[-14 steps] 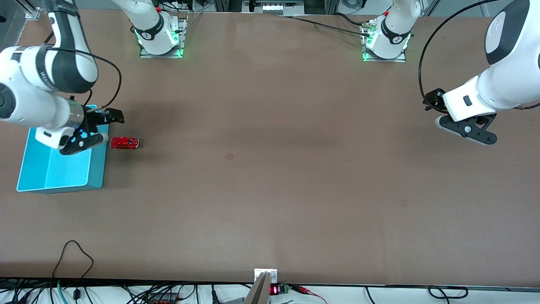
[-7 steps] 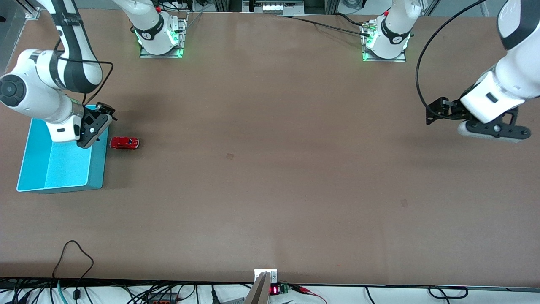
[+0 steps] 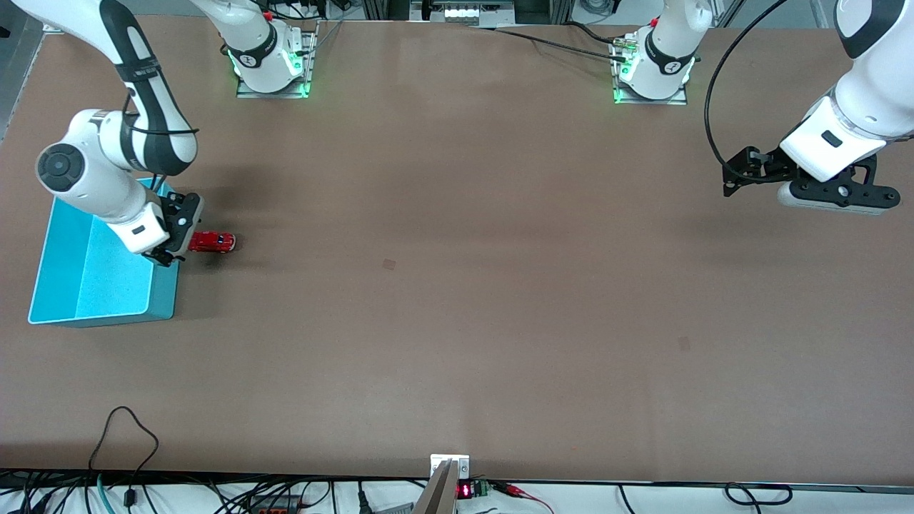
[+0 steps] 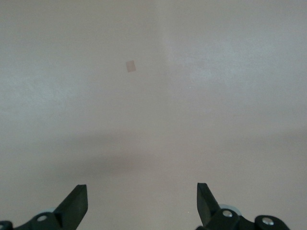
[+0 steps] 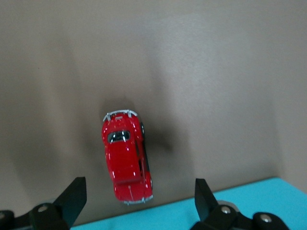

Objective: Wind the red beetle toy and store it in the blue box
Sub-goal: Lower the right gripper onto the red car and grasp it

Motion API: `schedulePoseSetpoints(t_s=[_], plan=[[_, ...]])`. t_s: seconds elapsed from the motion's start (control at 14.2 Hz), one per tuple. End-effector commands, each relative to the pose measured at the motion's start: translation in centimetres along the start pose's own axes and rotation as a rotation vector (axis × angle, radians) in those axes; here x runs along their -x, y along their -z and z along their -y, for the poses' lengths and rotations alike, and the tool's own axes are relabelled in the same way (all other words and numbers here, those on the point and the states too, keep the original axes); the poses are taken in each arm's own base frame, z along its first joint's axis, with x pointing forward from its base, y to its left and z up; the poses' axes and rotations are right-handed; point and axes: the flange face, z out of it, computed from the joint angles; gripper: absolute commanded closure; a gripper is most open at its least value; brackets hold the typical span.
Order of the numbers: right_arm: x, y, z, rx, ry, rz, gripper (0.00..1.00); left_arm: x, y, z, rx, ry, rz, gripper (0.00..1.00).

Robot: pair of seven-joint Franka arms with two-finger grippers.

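Red toy car beside the blue box, with a gripper over it

The blue box (image 3: 93, 275) is seen at the right arm's end of the table. The right gripper (image 3: 176, 241) is held over the box's edge, fingers (image 5: 72, 200) spread wide and holding nothing. The red beetle toy (image 3: 212, 242) is parked on the table just beside the box. The left gripper (image 3: 832, 196) is kept waiting over bare table, spread wide too.
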Motion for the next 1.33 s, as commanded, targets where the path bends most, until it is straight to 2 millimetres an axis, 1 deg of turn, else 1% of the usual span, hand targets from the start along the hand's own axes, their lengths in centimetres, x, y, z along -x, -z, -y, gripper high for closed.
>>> schedulePoseSetpoints(t_s=[0.0, 0.28, 0.35, 0.49, 0.7, 0.77, 0.84, 0.91, 0.98, 1.12, 1.19, 1.26], plan=[[-0.2, -1.7, 1.6, 0.021, 0.041, -0.002, 0.0, 0.6, 0.6, -0.7, -0.025, -0.009, -0.016, 0.0], [-0.1, -4.3, 4.0, 0.027, 0.04, -0.011, 0.0, 0.6, 0.6, -0.3, -0.025, -0.003, -0.014, 0.0], [-0.1, -4.8, 4.3, 0.036, 0.041, -0.014, 0.0, 0.6, 0.6, -0.3, -0.025, -0.001, -0.014, 0.0], [-0.2, -5.2, 4.4, 0.041, 0.042, -0.015, 0.0, 0.6, 0.6, -0.3, -0.025, -0.001, -0.014, 0.0], [-0.3, -5.2, 4.3, 0.046, 0.046, -0.016, 0.25, 0.6, 0.6, -0.3, -0.025, -0.003, -0.014, 0.0], [-0.3, -5.2, 4.2, 0.047, 0.048, -0.016, 0.38, 0.6, 0.6, -0.3, -0.025, -0.001, -0.014, 0.0], [-0.4, -5.2, 4.2, 0.047, 0.052, -0.014, 0.62, 0.6, 0.6, -0.3, -0.025, -0.003, -0.014, 0.0], [-0.4, -5.1, 4.2, 0.049, 0.053, -0.014, 0.83, 0.6, 0.6, -0.3, -0.025, -0.003, -0.014, 0.0], [-0.4, -4.9, 4.0, 0.054, 0.053, -0.014, 0.98, 0.6, 0.6, -0.3, -0.025, -0.003, -0.014, 0.0], [-0.5, -4.1, 3.7, 0.069, 0.004, -0.023, 1.0, 0.6, 0.6, -0.3, -0.025, -0.003, -0.014, 0.0], [-1.1, -3.4, 3.4, 0.082, -0.062, -0.031, 1.0, 0.6, 0.6, -0.3, -0.025, -0.001, -0.014, 0.0], [-2.3, -2.4, 3.2, 0.097, -0.166, -0.044, 1.0, 0.6, 0.6, -0.3, -0.025, -0.001, -0.014, 0.0]])
